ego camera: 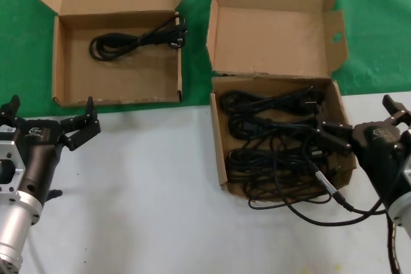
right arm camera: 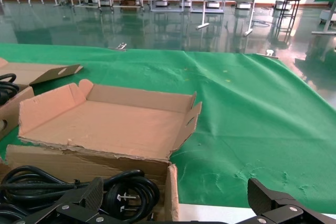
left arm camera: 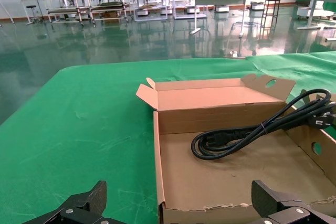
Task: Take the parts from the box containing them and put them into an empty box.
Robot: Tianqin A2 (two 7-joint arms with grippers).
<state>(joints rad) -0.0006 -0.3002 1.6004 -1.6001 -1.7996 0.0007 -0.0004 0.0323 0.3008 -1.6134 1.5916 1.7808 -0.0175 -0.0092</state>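
Note:
The box containing the parts (ego camera: 219, 152) stands right of centre, its winged lid open behind it, and holds several coiled black cords (ego camera: 276, 133). The other box (ego camera: 58, 62) stands at the back left with its wide winged lid open, and one coiled cord (ego camera: 135, 40) lies inside it. My right gripper (ego camera: 363, 120) is open at the full box's right edge. In the right wrist view (right arm camera: 176, 190) it straddles the box's corner, with cords (right arm camera: 126, 195) just ahead. My left gripper (ego camera: 50, 108) is open at the left box's front left corner and is empty in the left wrist view (left arm camera: 179, 195).
Both boxes sit where the white table (ego camera: 148, 184) meets the green cloth (ego camera: 385, 24). My own black cable with a silver connector (ego camera: 324, 181) loops over the table in front of the full box. The left box's cord (left arm camera: 236, 137) shows in the left wrist view.

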